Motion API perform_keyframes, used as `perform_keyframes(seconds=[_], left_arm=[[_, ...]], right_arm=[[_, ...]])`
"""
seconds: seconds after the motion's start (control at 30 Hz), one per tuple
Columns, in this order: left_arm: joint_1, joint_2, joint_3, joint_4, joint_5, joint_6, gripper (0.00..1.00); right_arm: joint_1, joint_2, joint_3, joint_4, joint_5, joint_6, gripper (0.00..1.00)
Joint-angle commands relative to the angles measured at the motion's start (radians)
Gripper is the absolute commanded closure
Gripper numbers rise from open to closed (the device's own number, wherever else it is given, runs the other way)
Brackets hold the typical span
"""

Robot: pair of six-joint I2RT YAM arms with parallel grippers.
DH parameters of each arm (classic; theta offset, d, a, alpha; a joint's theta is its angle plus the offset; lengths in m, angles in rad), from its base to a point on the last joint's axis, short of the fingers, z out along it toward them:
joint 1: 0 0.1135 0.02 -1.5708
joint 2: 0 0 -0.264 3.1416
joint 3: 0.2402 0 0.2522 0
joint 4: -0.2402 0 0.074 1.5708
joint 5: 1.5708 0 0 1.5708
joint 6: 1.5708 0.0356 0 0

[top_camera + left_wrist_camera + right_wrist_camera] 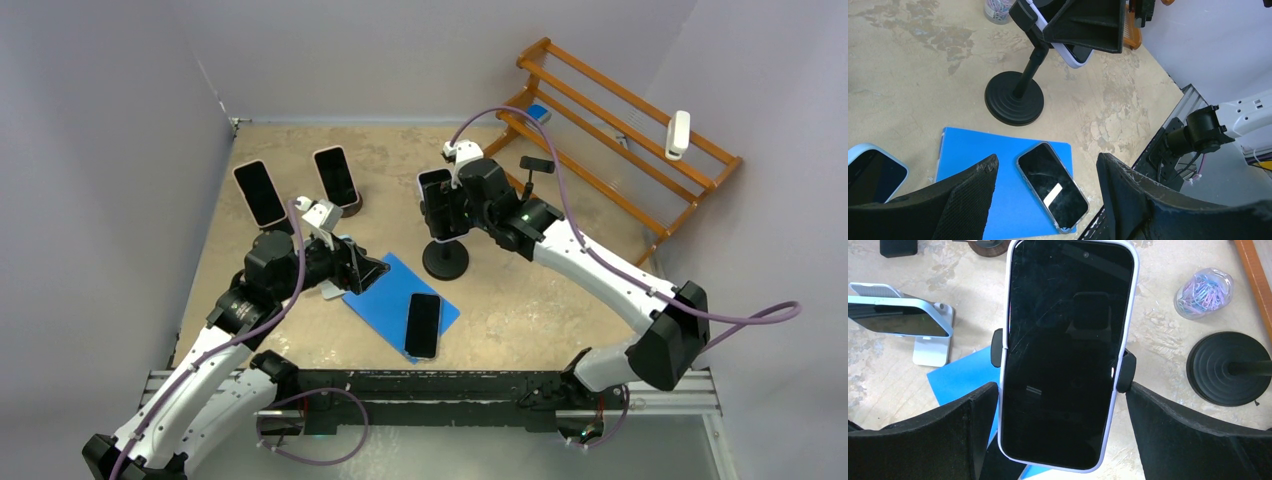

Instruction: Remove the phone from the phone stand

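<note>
Right claw [1060,395], jaws apart, straddles the phone [1068,340] in its stand [445,262]; a crooked pull could tip it.

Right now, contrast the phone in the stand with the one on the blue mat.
The stand phone is raised, clamped in the black stand; the mat phone lies flat on the blue mat. The stand phone has a pale case; the mat phone has a silver rim. The open right gripper straddles the stand phone; the mat phone is untouched. Both screens are dark.
</note>
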Motion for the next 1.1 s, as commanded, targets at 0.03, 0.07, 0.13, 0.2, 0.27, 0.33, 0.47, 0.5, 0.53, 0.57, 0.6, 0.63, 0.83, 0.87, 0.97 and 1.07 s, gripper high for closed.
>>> perform_keyframes(seconds=[0.03,0.07,0.13,0.2,0.27,0.33,0.47,0.5,0.53,0.57,0.6,0.63,0.83,0.87,0.97,1.07], left_arm=[[0.003,-0.009,0.006,0.034,0.005,0.003,0.3],[0.003,-0.007,0.005,0.035,0.005,0.003,0.3],[0.003,-0.002,0.004,0.037,0.003,0.001,0.3],[0.003,0.005,0.005,0.039,-0.003,-0.004,0.3],[0.003,0.012,0.009,0.038,-0.006,-0.006,0.3],[0.003,0.013,0.01,0.035,-0.008,-0.006,0.3],[0.004,0.011,0.009,0.035,-0.015,-0.006,0.3],[0.003,0.013,0.009,0.037,-0.016,-0.006,0.3],[0.004,0.013,0.009,0.036,-0.016,-0.006,0.3],[0.003,0.013,0.009,0.036,-0.017,-0.006,0.3],[0.004,0.014,0.009,0.035,-0.02,-0.006,0.3],[0.004,0.013,0.009,0.035,-0.024,-0.008,0.3],[0.003,0.024,-0.002,0.108,-0.05,-0.137,0.3],[0.005,0.031,-0.007,0.142,-0.047,-0.175,0.3],[0.004,0.066,-0.038,0.299,-0.044,-0.27,0.29],[0.004,0.128,-0.067,0.464,-0.02,-0.316,0.29]], right_arm=[[0.0,0.012,0.053,-0.002,-0.004,-0.009,0.01],[0.0,0.015,0.054,-0.003,-0.004,-0.009,0.01],[-0.001,0.028,0.059,-0.01,-0.005,-0.014,0.01],[-0.002,0.036,0.061,-0.014,-0.007,-0.015,0.01],[-0.001,0.04,0.059,-0.016,-0.004,-0.015,0.01],[-0.001,0.04,0.056,-0.015,0.018,-0.013,0.01],[-0.001,0.04,0.066,-0.012,0.075,-0.015,0.02],[-0.001,0.038,0.066,-0.012,0.079,-0.016,0.03],[-0.001,0.037,0.068,-0.012,0.082,-0.016,0.05],[-0.002,0.036,0.069,-0.012,0.085,-0.018,0.07],[-0.001,0.034,0.069,-0.009,0.086,-0.019,0.1],[0.0,0.032,0.065,-0.007,0.087,-0.02,0.13],[-0.001,0.013,0.015,0.045,0.092,-0.025,0.5],[-0.001,0.005,-0.005,0.064,0.099,-0.025,0.56],[0.001,-0.032,-0.083,0.15,0.1,-0.026,0.68],[0.0,-0.081,-0.175,0.258,0.088,-0.025,0.73]])
